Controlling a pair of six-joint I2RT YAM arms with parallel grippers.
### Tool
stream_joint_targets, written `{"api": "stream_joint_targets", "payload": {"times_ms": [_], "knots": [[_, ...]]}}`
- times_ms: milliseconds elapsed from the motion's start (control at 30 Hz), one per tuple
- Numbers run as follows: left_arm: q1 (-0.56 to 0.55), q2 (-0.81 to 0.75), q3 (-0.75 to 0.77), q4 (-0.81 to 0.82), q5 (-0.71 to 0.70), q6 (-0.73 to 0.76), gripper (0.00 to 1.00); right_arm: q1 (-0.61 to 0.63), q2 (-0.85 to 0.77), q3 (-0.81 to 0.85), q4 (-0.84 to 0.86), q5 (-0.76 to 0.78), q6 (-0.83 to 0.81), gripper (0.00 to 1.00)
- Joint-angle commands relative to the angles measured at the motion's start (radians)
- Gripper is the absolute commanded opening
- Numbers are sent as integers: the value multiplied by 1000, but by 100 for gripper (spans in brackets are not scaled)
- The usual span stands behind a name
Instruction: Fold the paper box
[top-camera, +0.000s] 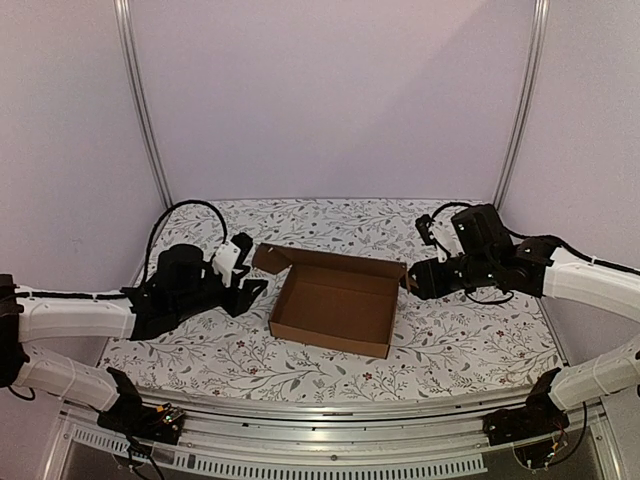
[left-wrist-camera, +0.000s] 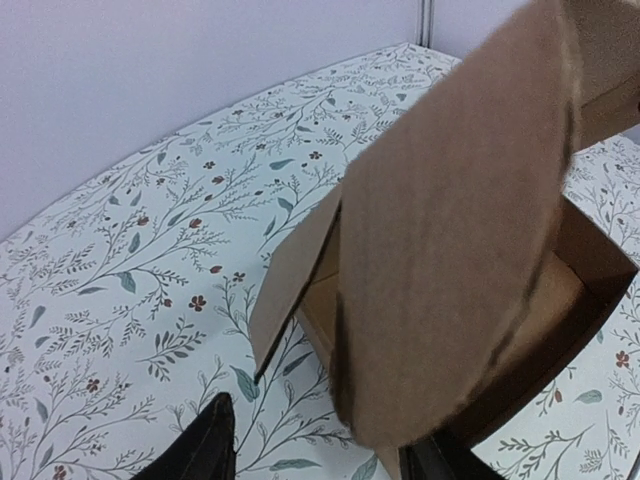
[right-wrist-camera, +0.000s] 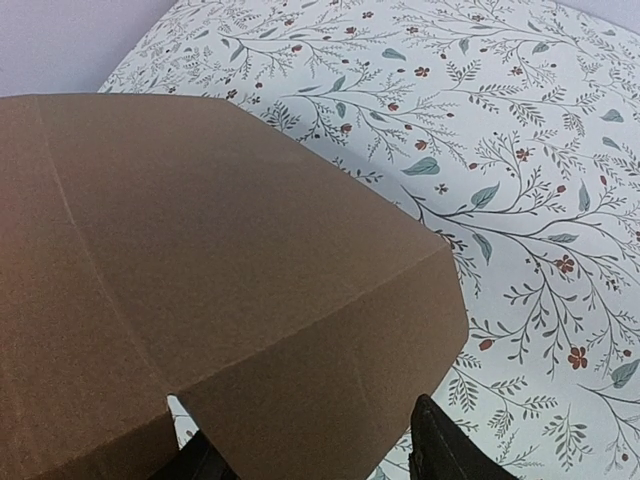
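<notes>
The paper box (top-camera: 335, 310) is a brown cardboard tray, open on top, lying mid-table. Its lid panel stands along the far wall, with a side flap at each end. My left gripper (top-camera: 247, 288) is at the box's left side, below the left flap (top-camera: 268, 258). In the left wrist view this gripper (left-wrist-camera: 320, 425) is open, and the rounded flap (left-wrist-camera: 450, 230) hangs between its fingers, close to the right one and not pinched. My right gripper (top-camera: 412, 278) is at the right flap. It (right-wrist-camera: 308, 425) stands open, and that flap (right-wrist-camera: 230, 280) lies across the gap and hides the left finger.
The table wears a white cloth with a leaf-and-flower print (top-camera: 450, 340). Metal frame posts (top-camera: 140, 100) rise at the back corners before pale walls. An aluminium rail (top-camera: 330, 415) runs along the near edge between the arm bases.
</notes>
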Motion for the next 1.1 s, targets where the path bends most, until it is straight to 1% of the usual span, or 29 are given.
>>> {"api": "stream_joint_targets", "payload": {"times_ms": [0,133,200,300,400,533,733,900,1067], "knots": [[16,21,-40,137,20,70,54,4,-28,27,3,-18,-14,55],[23,38,-43,155,-8,88,53,5,-38,23,2,-16,-16,55],[24,46,-64,204,-9,108,52,4,-40,25,2,-17,-17,55],[24,69,-105,335,-21,154,52,5,-39,25,2,-23,-19,55],[33,101,-97,354,-36,174,52,5,-40,25,3,-29,-21,55],[53,136,-88,395,5,175,52,4,-47,20,1,-31,-25,55],[102,185,-101,522,97,170,52,4,-59,20,-3,-35,-30,56],[129,209,-75,545,190,154,50,4,-67,19,-4,-37,-33,56],[139,215,-63,559,246,149,46,5,-72,13,-4,-37,-32,56]]}}
